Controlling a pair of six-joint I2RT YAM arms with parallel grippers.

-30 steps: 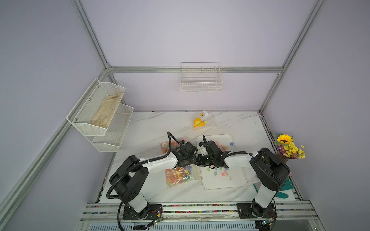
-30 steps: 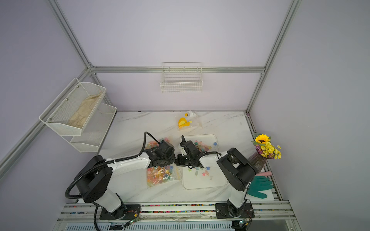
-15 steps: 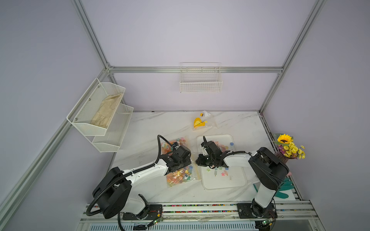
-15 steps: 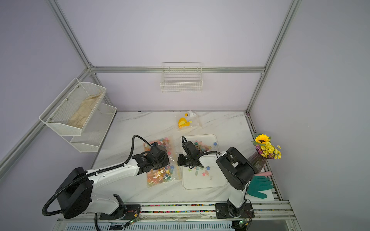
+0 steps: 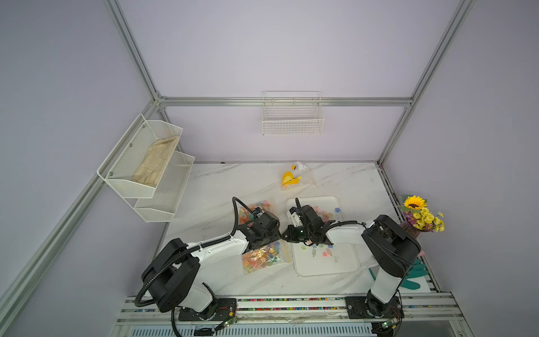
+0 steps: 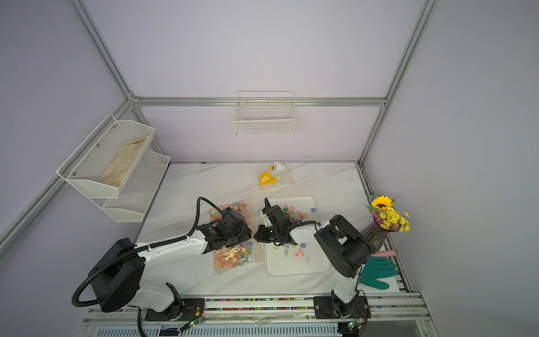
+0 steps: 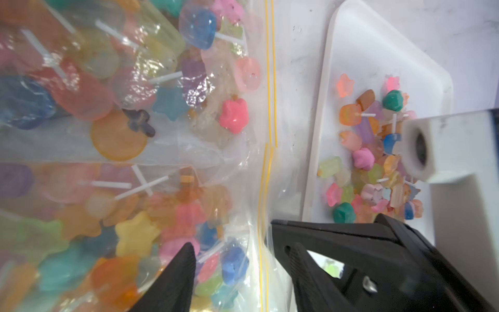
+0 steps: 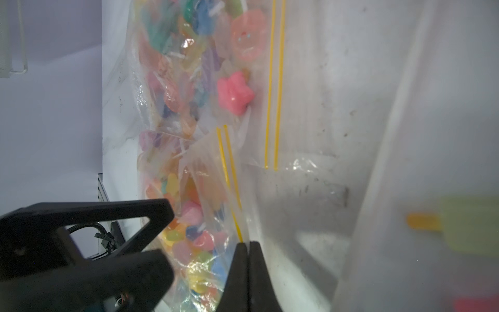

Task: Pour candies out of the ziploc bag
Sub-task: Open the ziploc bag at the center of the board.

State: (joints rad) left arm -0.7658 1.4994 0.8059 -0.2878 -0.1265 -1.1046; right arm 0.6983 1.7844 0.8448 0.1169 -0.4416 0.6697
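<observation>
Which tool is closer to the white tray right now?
Right. The right tool pinches the edge of the bag right at the rim of the tray; the left tool is over the bag, farther from the tray.

Bag [image 7: 237, 173]: clear glossy plastic film, crinkled.
Candies [image 7: 233, 116]: translucent, glossy, smooth.
Tray [image 7: 351, 40]: smooth white plastic, matt.
Table [image 5: 233, 181]: smooth marble-look top.
Basket [image 5: 292, 125]: white-coated wire.

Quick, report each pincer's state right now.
Left pincer: open, jaws apart over the ziploc bag, holding nothing.
Right pincer: closed, pinching the ziploc bag's zip edge.
</observation>
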